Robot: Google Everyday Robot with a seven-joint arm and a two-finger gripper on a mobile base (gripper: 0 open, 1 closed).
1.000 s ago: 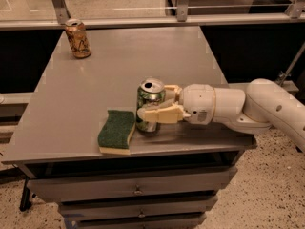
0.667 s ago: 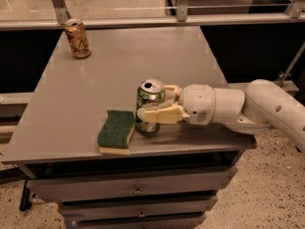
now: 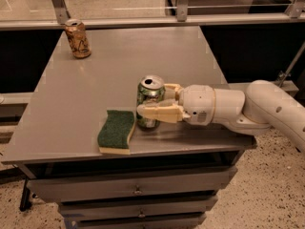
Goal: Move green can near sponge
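At the far left corner of the smooth grey counter (image 3: pixel 114 66) stands an orange-brown can (image 3: pixel 77 38), a dull cylinder with a silver rim, upright and well apart from everything else. Near the front edge, left of the middle, lies the sponge (image 3: pixel 116 130): a flat slab with wavy sides, a coarse dark green scouring top and a pale yellow foam base showing along its near side. Just beside its right end stands the green can (image 3: pixel 148 93), upright, with its shiny silver top and opened mouth facing up and a green and silver-white label around the body. Can and sponge are close enough that no clear gap shows between them. The gripper (image 3: pixel 155 100) reaches in from the right and is letting go of the green can between its two cream plastic fingers, one long tapered finger (image 3: pixel 159 112) lying across the can's near side, the other at its far side. Behind them is a rounded, glossy white wrist housing, and the thick, smooth arm (image 3: pixel 269 106) runs off past the counter's right edge. Below the front edge are grey metal drawers (image 3: pixel 138 190) with small knobs.
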